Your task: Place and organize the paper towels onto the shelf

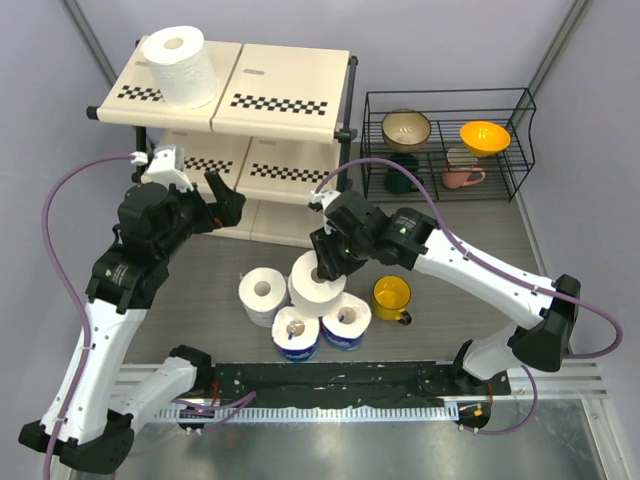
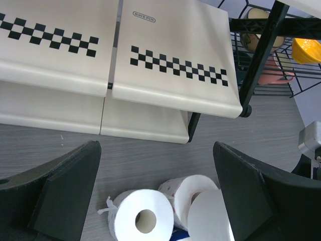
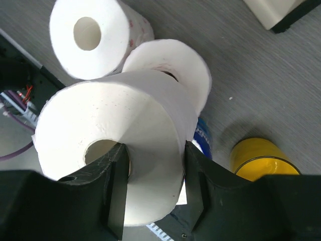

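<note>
One bare white paper towel roll (image 1: pixel 180 65) stands on the left top board of the shelf (image 1: pixel 285 90). My right gripper (image 1: pixel 322 268) is shut on another white roll (image 1: pixel 312 288) over the cluster on the table. In the right wrist view one finger (image 3: pixel 113 186) sits inside the core of this roll (image 3: pixel 145 120) and the other presses its outer wall. Below it are two white rolls (image 1: pixel 262 295) and two rolls with blue wrappers (image 1: pixel 296 335) (image 1: pixel 347 322). My left gripper (image 1: pixel 228 203) hangs open and empty in front of the shelf's middle tier (image 2: pixel 170 75), above the rolls (image 2: pixel 143 216).
A black wire rack (image 1: pixel 450 145) with bowls and mugs stands right of the shelf. A yellow mug (image 1: pixel 392 298) sits just right of the roll cluster, also seen as the yellow mug (image 3: pixel 258 158). A black mounting rail (image 1: pixel 330 385) runs along the near edge.
</note>
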